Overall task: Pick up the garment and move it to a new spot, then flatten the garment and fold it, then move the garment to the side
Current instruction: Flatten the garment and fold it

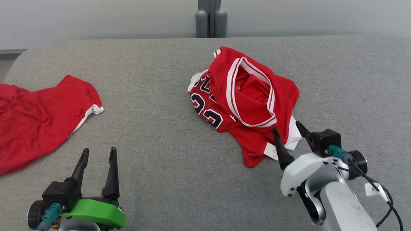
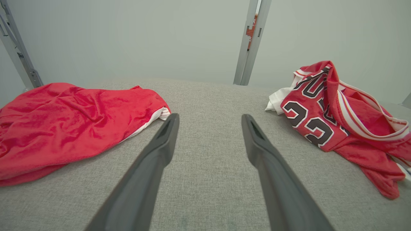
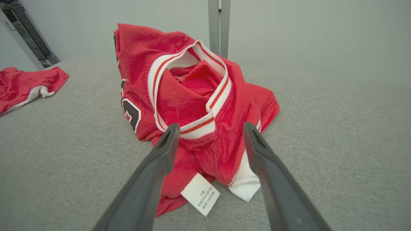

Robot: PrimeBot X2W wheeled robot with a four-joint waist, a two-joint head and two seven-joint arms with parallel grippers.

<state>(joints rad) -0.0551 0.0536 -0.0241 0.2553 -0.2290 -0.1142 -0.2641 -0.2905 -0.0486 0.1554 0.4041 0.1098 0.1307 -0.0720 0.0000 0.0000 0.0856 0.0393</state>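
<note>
On the grey tabletop (image 1: 157, 110) a crumpled red jersey (image 1: 250, 96) lies right of centre, towards the back. A second red cloth (image 1: 31, 123) is spread at the left edge, well apart from it. A grey post (image 1: 211, 13) stands behind the far edge.

The head view takes in both arms and both cloths at once. The left wrist view shows the jersey from its side, where black digits (image 2: 308, 123) edged in white stand out. The right wrist view looks into the jersey's white-and-red trimmed opening (image 3: 189, 96) and brings up a white label (image 3: 200, 194) with small print at the near hem.

The right arm reaches in from the lower right, its pale forearm slanting up and left, so the right pincer (image 1: 287, 127) sits at the jersey's near corner. The left arm stays low at the lower left, with the left pincer (image 1: 99, 149) pointing straight ahead over bare tabletop between the two cloths.

Both pincers are spread wide and hold nothing. The right one's fingers straddle the jersey's near hem, with fabric and label between them. They may be brushing the cloth, though the angle does not settle it.
</note>
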